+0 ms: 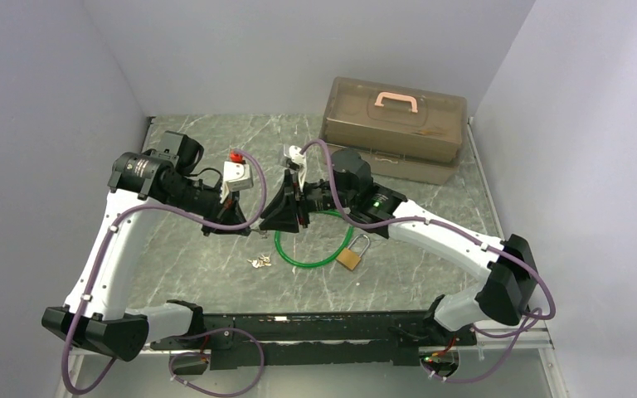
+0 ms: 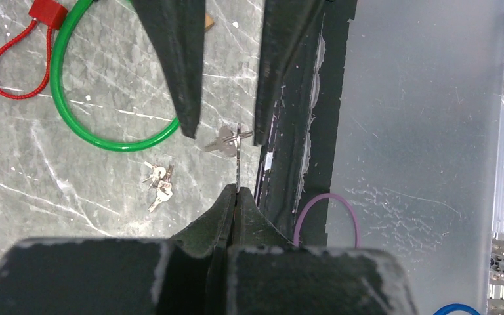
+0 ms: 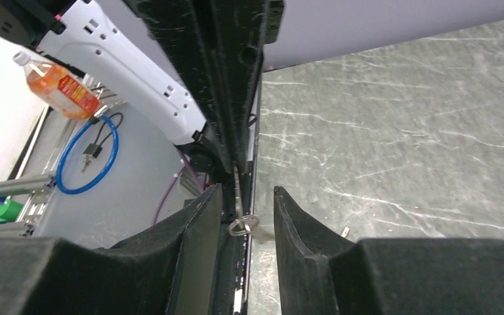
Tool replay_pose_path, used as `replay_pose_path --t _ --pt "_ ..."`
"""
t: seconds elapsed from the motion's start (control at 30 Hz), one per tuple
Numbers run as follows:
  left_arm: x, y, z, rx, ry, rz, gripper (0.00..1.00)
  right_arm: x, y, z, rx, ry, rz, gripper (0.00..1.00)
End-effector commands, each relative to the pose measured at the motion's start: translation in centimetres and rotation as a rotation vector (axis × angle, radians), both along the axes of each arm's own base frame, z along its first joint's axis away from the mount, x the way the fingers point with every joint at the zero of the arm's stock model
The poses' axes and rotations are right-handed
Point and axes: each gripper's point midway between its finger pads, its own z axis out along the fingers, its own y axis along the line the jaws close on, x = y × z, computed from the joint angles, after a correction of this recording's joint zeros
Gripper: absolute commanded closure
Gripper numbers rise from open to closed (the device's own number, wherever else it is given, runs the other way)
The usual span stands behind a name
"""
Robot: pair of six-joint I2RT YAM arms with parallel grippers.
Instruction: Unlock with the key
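Observation:
My left gripper is shut on the blade of a small silver key and holds it above the table. A ring with a second key hangs at its far end. My right gripper is open, one finger on each side of that ring, not touching it. In the top view the two grippers meet mid-table, the left and the right. The brass padlock lies on the table on a green cable loop, apart from both grippers.
A loose bunch of keys lies on the marble table left of the padlock and also shows in the left wrist view. A red cable lock lies beside the green loop. A brown toolbox stands at the back right.

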Motion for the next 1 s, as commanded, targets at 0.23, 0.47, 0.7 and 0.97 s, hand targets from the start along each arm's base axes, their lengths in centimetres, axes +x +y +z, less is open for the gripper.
replay_pose_path --t 0.23,0.47,0.7,0.97 --pt "-0.7 0.0 1.5 -0.020 -0.036 0.000 1.00 0.5 0.5 1.8 0.050 -0.045 0.015 0.63" --pt "-0.4 -0.1 1.6 -0.021 -0.033 0.001 1.00 -0.5 0.9 0.9 0.026 -0.028 0.075 0.65" --pt "-0.4 -0.1 1.5 -0.020 -0.028 0.001 1.00 -0.5 0.8 1.2 0.047 -0.030 0.063 0.88" --pt "-0.4 -0.2 1.4 -0.025 -0.018 0.000 1.00 -0.9 0.3 1.9 0.066 -0.043 0.068 0.79"
